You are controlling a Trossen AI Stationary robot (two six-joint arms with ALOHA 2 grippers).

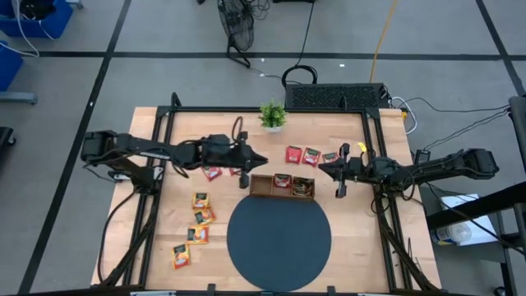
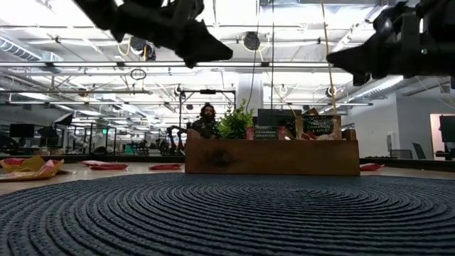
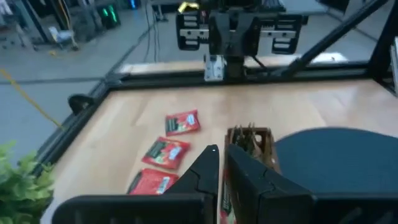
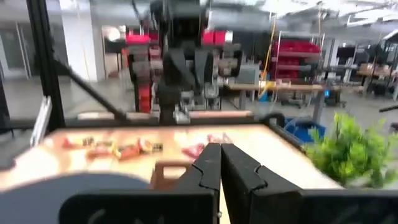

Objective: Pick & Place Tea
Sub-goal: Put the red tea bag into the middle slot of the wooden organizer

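My left gripper (image 1: 263,159) hangs in the air just beyond the left end of the brown three-compartment tray (image 1: 261,187), shut and holding nothing. My right gripper (image 1: 322,167) hovers off the tray's right end, shut and holding nothing. Three red sachets (image 1: 311,156) lie flat on the wood beyond the tray. Two more red ones (image 1: 212,173) lie under the left arm. Several yellow-orange sachets (image 1: 200,216) lie left of the dark round mat (image 1: 279,234). Other sachets stand in the tray's middle and right compartments (image 1: 292,185). My left gripper (image 3: 222,155) holds nothing between its two fingers. Only a narrow red strip (image 3: 225,199) shows in the gap, from a sachet in the tray behind. The fingers point level toward the table's right, and they are clear of the table.
A small green potted plant (image 1: 273,115) stands at the table's far edge. A black frame rail (image 1: 374,164) runs along the table's sides. Bare wood lies between the two grippers and around the mat. A person (image 2: 206,117) shows far behind the table.
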